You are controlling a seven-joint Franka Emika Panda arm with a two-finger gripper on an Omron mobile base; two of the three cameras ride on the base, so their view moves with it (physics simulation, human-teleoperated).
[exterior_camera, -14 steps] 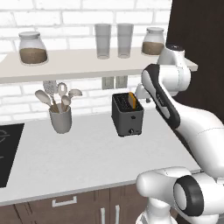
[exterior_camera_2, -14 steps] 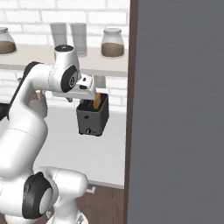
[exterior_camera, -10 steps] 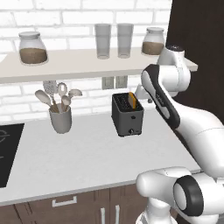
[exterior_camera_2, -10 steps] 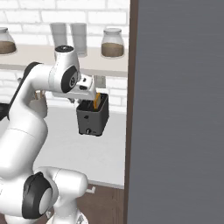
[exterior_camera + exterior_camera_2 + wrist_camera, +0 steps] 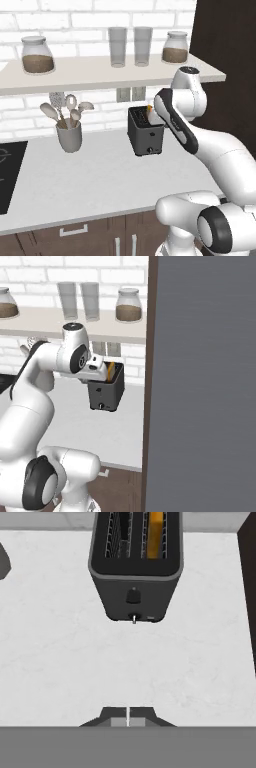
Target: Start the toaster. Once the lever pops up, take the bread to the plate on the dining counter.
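White brick wall backs a pale grey worktop (image 5: 90, 175) with brown cabinet fronts below it. On this worktop stands the toaster (image 5: 145, 132), a dark grey 2-slot box with its narrow front face turned toward the robot. To the left of the toaster sits a grey utensil cup (image 5: 69, 136) holding spoons and a spatula, and farther left a black hob (image 5: 9, 172) lies at the edge. Above the toaster, a shelf (image 5: 100, 75) carries 2 jars (image 5: 37, 54) with brown contents and 2 clear glasses (image 5: 118, 47) between them. Right of the toaster rises a tall dark panel (image 5: 200, 381).

In the hand view, the bread (image 5: 155, 528), a thin orange-yellow slice, stands in the toaster's right slot, while the left slot shows bare wire guides. On the front face the lever (image 5: 133, 595) is a small dark knob, with a smaller pin just below it.

The gripper (image 5: 128, 717) hangs above the worktop in front of the toaster, close to it, its 2 fingertips pressed together and holding nothing.
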